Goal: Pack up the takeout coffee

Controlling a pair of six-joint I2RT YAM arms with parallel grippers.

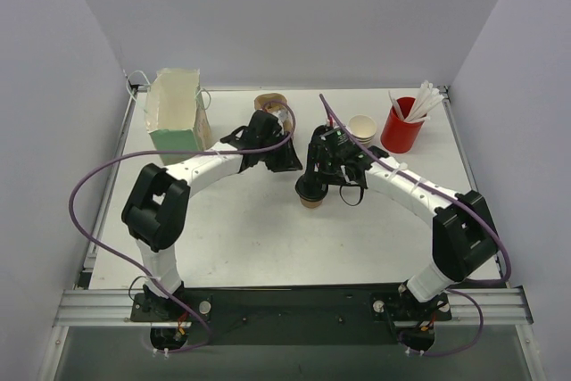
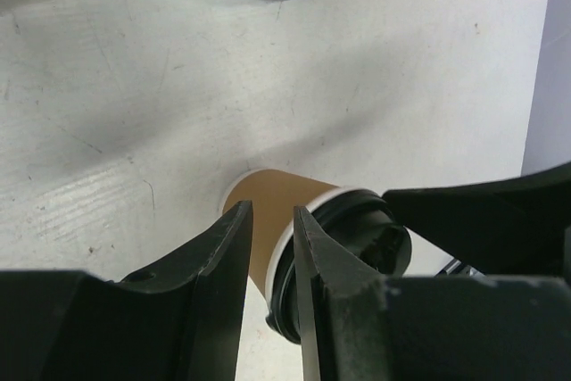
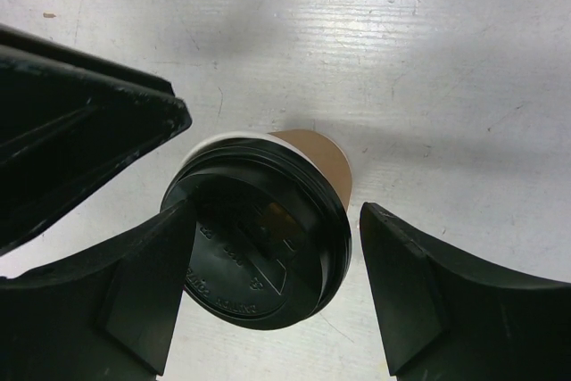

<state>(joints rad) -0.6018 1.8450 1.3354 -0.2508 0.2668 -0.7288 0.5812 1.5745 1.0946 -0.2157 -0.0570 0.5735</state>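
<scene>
Grasp step appears in hand. Bag (image 1: 174, 113) stands far left. Left gripper (image 2: 272, 213): jaws narrowly parted, empty. Takeout coffee (image 1: 310, 194) sits mid-table (image 1: 250, 238) between the wide-open jaws of the right gripper (image 3: 272, 247), not yet clamped. Next move likely calls for closing, lifting, carrying leftward.

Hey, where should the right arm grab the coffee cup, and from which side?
On the cup, probably the paper wall just under the lid, from above: it stands upright, and the open right gripper straddles it.

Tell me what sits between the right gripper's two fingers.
The takeout coffee sits between them, the right gripper open around it; the right wrist view shows this.
</scene>
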